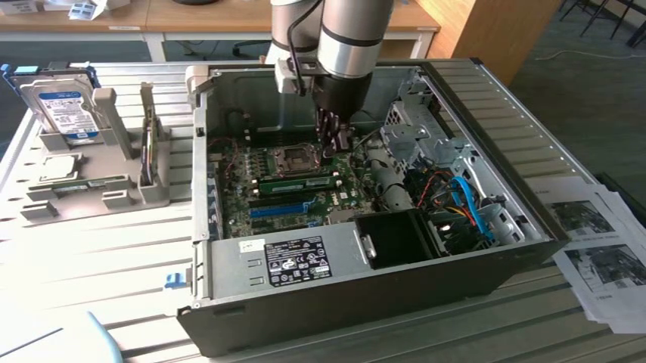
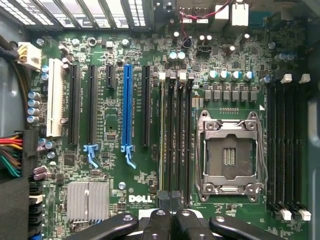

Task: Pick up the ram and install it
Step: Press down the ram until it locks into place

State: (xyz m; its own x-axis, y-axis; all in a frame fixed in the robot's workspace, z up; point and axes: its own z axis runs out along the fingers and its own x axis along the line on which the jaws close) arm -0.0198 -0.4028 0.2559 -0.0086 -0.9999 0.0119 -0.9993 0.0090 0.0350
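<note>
**Gripper closed over the board, ram standing in its slot**

Black gripper point(image 2: 169, 220) fingers, nearest the wrist camera, are pressed together with nothing seen between them. They hang inside the open computer case point(image 1: 525, 189), low over the green motherboard point(image 2: 150, 200), at one end of a bank of memory slots point(image 2: 181, 135). In the exterior view the ram point(image 1: 298, 184) stands on edge in a slot inside the case, just beside the empty processor socket point(image 1: 296, 157). The gripper is near the ram's end towards the exterior view's right. Whether the two touch cannot be told.

The case lies on its side, open face up, on a white slatted table point(image 1: 101, 249). Beside the case, on the exterior view's left, a grey rack point(image 1: 91, 193) holds a blue-labelled hard drive point(image 1: 63, 112) upright. Beside the case on the exterior view's right, printed sheets point(image 1: 606, 249) lie at the table's edge. Behind the case are pale wooden desks point(image 1: 202, 19) and dark carpet point(image 1: 585, 76).
</note>
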